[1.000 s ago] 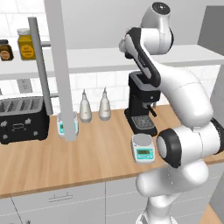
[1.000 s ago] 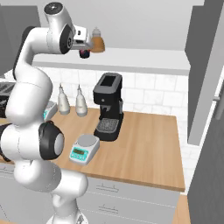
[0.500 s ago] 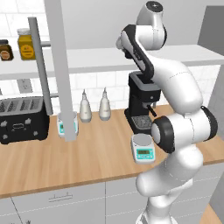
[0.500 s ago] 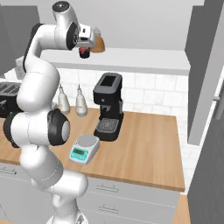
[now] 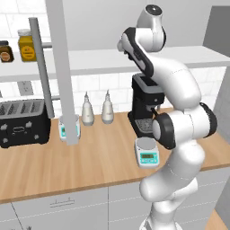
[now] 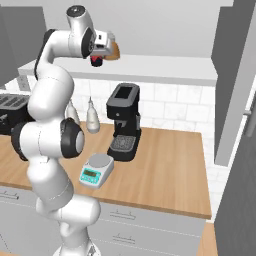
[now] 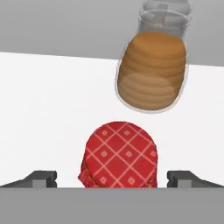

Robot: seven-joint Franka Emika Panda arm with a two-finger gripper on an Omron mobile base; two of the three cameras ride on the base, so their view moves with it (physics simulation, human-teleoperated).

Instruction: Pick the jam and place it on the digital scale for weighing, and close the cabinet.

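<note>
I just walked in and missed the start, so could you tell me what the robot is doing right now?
The arm is raised to the cabinet's white shelf, its gripper at the jam, which sits between the fingertips. A brown bottle stands just behind it. The digital scale waits on the counter, nothing on its platter, and the cabinet door is open.
</note>
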